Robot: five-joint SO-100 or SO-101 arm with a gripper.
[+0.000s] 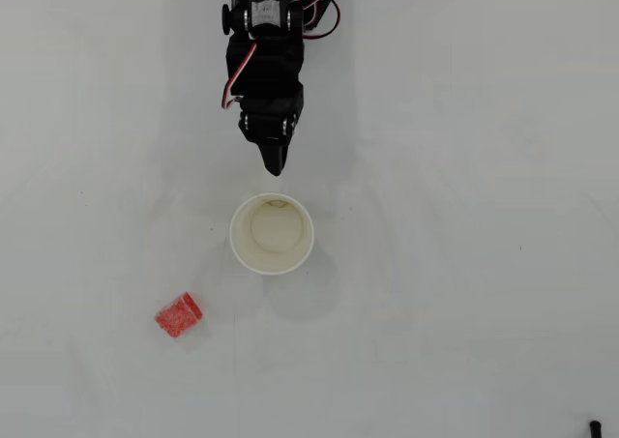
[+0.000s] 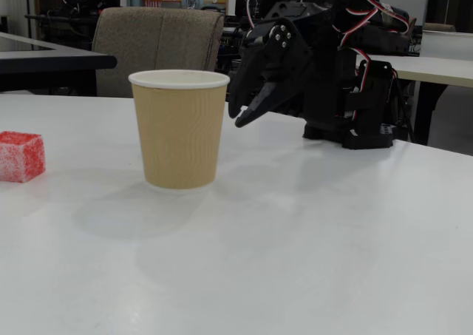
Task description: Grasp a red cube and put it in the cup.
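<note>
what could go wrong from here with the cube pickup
1. The cup stands upright just in front of the gripper, roughly between it and the cube; a direct swing toward the cube could clip and tip it.
2. In the overhead view the cube lies turned at an angle on the table, so misaligned fingers might push it away instead of gripping it.
3. The cup is tall in the fixed view, so a low carry could hit its rim.

Arm cut off at top edge (tiny dark object bottom right, unidentifiable)

No text, label, brand or number can be read on anything in either view.
</note>
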